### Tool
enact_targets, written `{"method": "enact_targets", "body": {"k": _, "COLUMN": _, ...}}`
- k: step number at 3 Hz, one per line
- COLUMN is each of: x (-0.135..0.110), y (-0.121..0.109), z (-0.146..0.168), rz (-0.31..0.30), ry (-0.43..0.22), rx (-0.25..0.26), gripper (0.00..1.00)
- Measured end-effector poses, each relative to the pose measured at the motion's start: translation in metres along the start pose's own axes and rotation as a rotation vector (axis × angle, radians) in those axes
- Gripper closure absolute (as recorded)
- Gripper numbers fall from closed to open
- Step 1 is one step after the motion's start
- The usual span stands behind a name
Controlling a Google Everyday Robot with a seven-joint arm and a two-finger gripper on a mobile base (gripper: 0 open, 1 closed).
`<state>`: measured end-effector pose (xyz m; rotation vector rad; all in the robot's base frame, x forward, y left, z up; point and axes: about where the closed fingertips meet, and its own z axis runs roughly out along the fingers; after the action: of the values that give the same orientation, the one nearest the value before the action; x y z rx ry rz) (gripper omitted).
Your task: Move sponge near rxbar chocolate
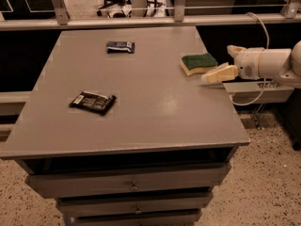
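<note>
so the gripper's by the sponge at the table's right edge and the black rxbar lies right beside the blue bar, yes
Not quite. In the camera view the rxbar chocolate lies near the front left of the table, well apart from the blue bar at the far edge. The gripper is indeed by the sponge at the right edge.

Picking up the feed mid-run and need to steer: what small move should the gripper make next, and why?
Probably ease the gripper a little closer, onto the sponge. It hangs just beside the sponge at the right edge of the table, not yet around it, and the rxbar chocolate lies far off toward the front left, so the sponge must be grasped before any carry.
</note>
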<state>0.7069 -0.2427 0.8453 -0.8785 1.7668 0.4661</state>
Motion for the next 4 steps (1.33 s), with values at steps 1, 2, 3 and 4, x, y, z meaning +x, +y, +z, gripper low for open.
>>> {"method": "enact_targets", "body": {"k": 1, "x": 0.002, "y": 0.007, "z": 0.01, "rz": 0.003, "ry": 0.004, "rx": -0.027, "gripper": 0.15}}
{"method": "enact_targets", "body": {"k": 2, "x": 0.002, "y": 0.012, "z": 0.017, "rz": 0.003, "ry": 0.008, "rx": -0.047, "gripper": 0.39}}
{"method": "enact_targets", "body": {"k": 3, "x": 0.002, "y": 0.017, "z": 0.018, "rz": 0.008, "ry": 0.004, "rx": -0.06, "gripper": 0.62}}
{"method": "enact_targets", "body": {"k": 4, "x": -0.015, "y": 0.034, "z": 0.016, "rz": 0.009, "ry": -0.025, "rx": -0.084, "gripper": 0.86}}
